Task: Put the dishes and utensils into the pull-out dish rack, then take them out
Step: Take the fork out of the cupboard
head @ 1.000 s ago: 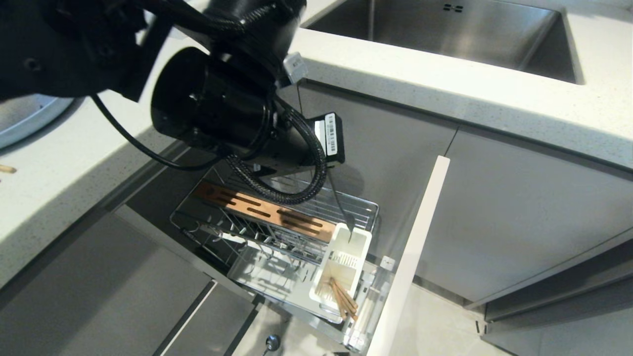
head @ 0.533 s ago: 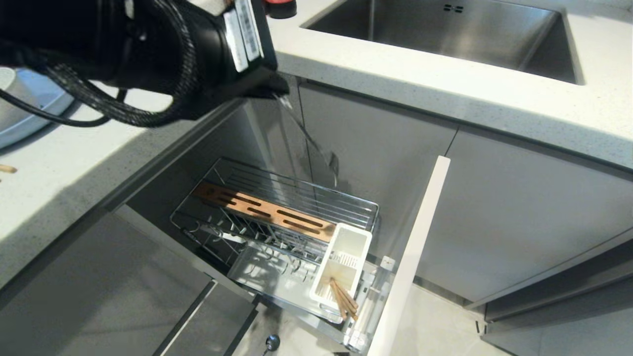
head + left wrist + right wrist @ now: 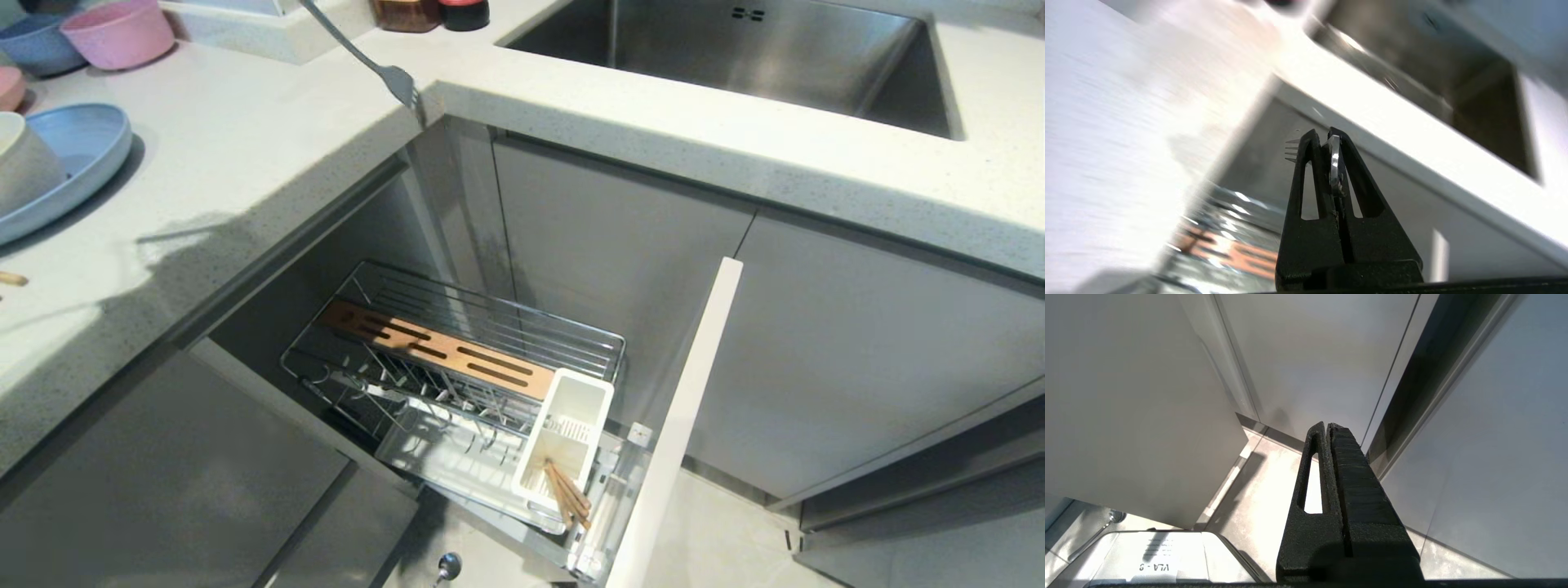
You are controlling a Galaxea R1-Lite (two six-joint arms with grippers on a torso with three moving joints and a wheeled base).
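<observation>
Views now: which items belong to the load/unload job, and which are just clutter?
Job: tined silver utensil clamped in left tool; chopsticks in white caddy; dish rack; light-blue plate; cream bowl.
Clutter: pink bowl; small blue bowl; sink.

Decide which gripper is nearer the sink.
Left. The left gripper, shut on the metal utensil, is up at counter height beside the sink; the right gripper hangs low by the cabinet fronts.

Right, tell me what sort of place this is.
A home-style kitchen, most likely: a steel sink is set into a pale speckled countertop, and below it a pull-out dish rack stands open from grey cabinets, with bowls on the counter.
</observation>
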